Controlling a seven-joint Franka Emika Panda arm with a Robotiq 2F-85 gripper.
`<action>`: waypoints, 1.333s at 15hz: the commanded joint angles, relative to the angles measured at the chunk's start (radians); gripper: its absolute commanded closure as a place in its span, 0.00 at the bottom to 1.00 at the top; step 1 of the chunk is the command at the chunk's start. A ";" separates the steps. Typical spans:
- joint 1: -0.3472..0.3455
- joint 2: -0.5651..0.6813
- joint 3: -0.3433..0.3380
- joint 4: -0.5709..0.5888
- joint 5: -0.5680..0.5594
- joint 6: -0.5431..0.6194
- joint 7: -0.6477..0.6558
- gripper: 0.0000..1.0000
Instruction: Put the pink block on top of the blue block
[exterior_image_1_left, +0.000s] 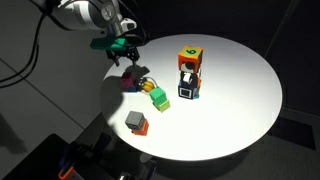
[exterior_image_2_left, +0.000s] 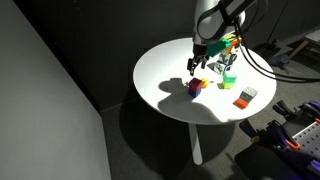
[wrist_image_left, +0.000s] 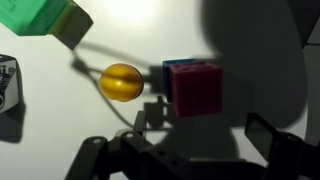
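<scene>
Where the pink block sits: the pink block (wrist_image_left: 195, 90) is on top of the blue block, in the shadow under the arm. A yellow ball (wrist_image_left: 122, 82) lies just beside it and a green cube (wrist_image_left: 40, 15) a little further off.
Blue block: in the wrist view the blue block (wrist_image_left: 185, 63) shows only as a narrow strip along the far edge and one side of the pink block, touching it.
Stacked or not: stacked. The strip is the blue block peeping out from under the pink one. Both exterior views show the pink block on top of the blue one.
Gripper: the gripper (wrist_image_left: 180, 140) has its jaws spread wide with nothing between them. It hovers above the two blocks and touches neither.
Done, as I judge: the pink block rests on the blue one, so the placing is finished and the arm only has to draw clear.
Left, as I judge: nothing but for the arm to draw clear.
Other things: an orange-and-grey cube (exterior_image_1_left: 137, 122) sits near the table edge and a stack of three cubes (exterior_image_1_left: 188, 72) stands well apart. Neither is in the way.
</scene>
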 joint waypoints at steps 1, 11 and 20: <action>-0.001 -0.088 -0.020 -0.067 -0.004 -0.047 0.030 0.00; -0.006 -0.245 -0.090 -0.152 -0.073 -0.201 0.114 0.00; -0.036 -0.398 -0.090 -0.248 -0.074 -0.258 0.139 0.00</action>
